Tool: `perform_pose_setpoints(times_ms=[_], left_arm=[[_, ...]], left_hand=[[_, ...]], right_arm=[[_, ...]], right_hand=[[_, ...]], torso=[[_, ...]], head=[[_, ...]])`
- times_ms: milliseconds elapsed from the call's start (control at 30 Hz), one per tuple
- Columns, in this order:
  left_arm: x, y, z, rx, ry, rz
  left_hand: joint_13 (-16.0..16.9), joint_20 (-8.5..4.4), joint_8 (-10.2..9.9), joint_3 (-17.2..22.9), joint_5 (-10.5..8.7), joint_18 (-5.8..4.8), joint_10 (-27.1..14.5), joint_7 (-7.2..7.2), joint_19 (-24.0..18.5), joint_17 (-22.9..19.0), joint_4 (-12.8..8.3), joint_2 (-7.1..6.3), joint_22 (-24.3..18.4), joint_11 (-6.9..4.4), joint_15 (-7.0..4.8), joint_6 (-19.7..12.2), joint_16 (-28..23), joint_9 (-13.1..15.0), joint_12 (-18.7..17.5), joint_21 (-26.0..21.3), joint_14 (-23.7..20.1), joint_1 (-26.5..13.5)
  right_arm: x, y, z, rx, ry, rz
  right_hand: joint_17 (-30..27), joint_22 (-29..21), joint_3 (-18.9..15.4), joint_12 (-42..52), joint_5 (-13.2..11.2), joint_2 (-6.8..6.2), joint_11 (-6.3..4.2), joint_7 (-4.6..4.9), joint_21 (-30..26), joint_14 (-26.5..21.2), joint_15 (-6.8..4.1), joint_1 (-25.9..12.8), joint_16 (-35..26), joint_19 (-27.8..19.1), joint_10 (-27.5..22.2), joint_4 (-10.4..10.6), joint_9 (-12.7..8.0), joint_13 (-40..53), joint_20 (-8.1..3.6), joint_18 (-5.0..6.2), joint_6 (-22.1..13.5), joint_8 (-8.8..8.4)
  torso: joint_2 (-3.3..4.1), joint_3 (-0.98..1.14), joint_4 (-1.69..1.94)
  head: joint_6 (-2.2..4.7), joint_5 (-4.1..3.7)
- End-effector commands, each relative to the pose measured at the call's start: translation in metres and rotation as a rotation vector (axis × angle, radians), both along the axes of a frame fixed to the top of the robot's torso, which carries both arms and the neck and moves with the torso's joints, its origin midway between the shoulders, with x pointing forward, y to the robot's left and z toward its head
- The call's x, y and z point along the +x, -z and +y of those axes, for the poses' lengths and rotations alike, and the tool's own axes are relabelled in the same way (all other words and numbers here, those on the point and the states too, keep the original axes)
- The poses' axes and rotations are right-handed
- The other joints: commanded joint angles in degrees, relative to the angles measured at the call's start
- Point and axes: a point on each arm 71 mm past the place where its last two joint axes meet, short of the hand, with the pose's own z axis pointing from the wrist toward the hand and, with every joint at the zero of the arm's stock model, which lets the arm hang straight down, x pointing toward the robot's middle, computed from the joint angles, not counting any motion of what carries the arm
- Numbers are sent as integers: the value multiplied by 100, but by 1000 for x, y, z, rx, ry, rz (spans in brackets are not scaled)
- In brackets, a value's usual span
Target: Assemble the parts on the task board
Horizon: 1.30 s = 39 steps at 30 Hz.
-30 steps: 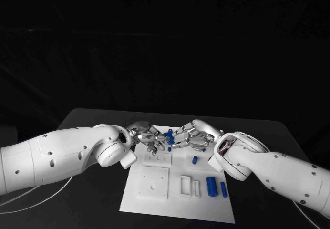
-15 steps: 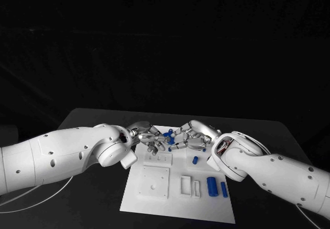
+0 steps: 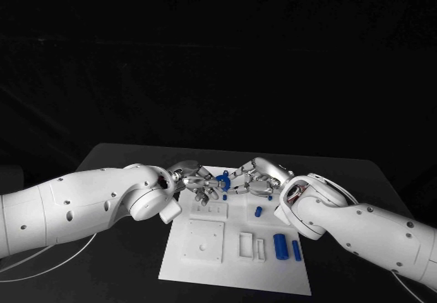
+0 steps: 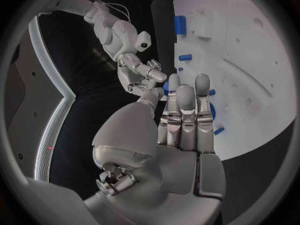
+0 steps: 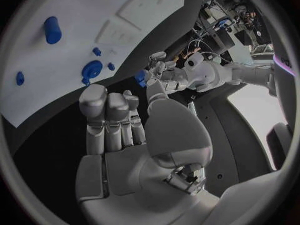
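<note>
Over the far end of the white task board my two hands meet fingertip to fingertip. A small blue part hangs between them, above the board. My left hand pinches it between thumb and a finger; in the right wrist view the blue part sits at the left hand's fingertips. My right hand has its thumb tip close beside the part, its fingers apart, its palm bare. A round blue part lies on the board under the hands.
Nearer me on the board stand a thick blue cylinder, a slim blue pin and a small blue peg. White fixture blocks sit at its near half. Black table surrounds the board.
My right hand has turned a little. The left hand and the board's parts have stayed put.
</note>
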Motion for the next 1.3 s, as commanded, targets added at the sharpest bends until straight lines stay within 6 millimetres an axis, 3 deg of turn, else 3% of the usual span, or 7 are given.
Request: perform_pose_setpoints(times_ms=[33, 633, 867, 933, 1067, 1300], left_arm=[[-1, -1, -2, -3, 9, -3], [0, -1, -2, -3, 11, -3], [0, -1, -2, -3, 12, -2], [0, -1, -2, -3, 12, -2], [0, -1, -2, -5, 15, -2], [-1, -1, -3, -6, 17, -2]], left_hand=[[9, 4, 18, 20, 22, 3, 239, -564, -49, 8, -28, 54, 121, -60, -31, 583, 27, 10, 3, 26, 14, -14], [8, 4, 18, 22, 22, 6, 238, -562, -45, 10, -34, 59, 121, -60, -31, 578, 27, 9, 1, 32, 24, -16], [8, 4, 18, 22, 22, 6, 238, -562, -45, 10, -34, 59, 121, -60, -31, 578, 27, 9, 1, 32, 24, -16], [7, 3, 18, 22, 23, 7, 237, -561, -41, 17, -39, 59, 121, -59, -32, 575, 36, 8, 0, 37, 30, -18], [7, 3, 18, 22, 23, 7, 237, -561, -41, 17, -39, 59, 121, -59, -32, 575, 36, 8, 0, 37, 30, -18], [8, 3, 18, 19, 30, 7, 239, -562, -44, 19, -40, 55, 121, -60, -32, 576, 39, 9, 2, 37, 29, -21]], right_arm=[[0, 1, 1, -16, 3, 1], [-1, 6, 6, -19, -16, 34], [-1, 8, 9, -23, -28, 44], [-1, 8, 9, -23, -31, 46], [-1, 9, 10, -24, -35, 50], [-2, 9, 12, -25, -42, 53]], right_hand=[[7, 563, 39, 10, 19, -6, -5, -7, 17, 28, -7, -37, 0, 222, 51, -3, 0, 0, -5, 24, 82, -19], [13, 563, 55, 17, 12, -18, -15, -27, 17, 29, -15, -121, -9, 220, 63, 83, 0, 12, -16, 14, 156, -19], [15, 564, 95, 19, 28, 36, -30, -49, 20, 28, -24, -119, -13, 218, 67, 117, 0, 18, -22, 10, 235, -18], [17, 566, 215, 18, -15, 118, -38, -58, 23, 28, -31, -103, -13, 217, 64, 128, -3, 22, -30, 4, 264, -24], [27, 568, 576, 25, -75, 144, -58, -81, 36, 30, -47, -125, -14, 212, 69, 97, -4, 41, -45, -9, 347, -24], [34, 566, 1338, 17, -137, 19, -80, -110, 36, 29, -61, -257, -24, 203, 58, 105, -4, 61, -61, -22, 436, -24]], torso=[[0, 0, -1], [2, -6, 1], [1, -3, 6], [2, -3, 7], [2, -5, 5], [0, -3, 4]], head=[[2, -6], [-19, -1], [-23, -2], [-25, 0], [-35, 5], [-37, 13]])
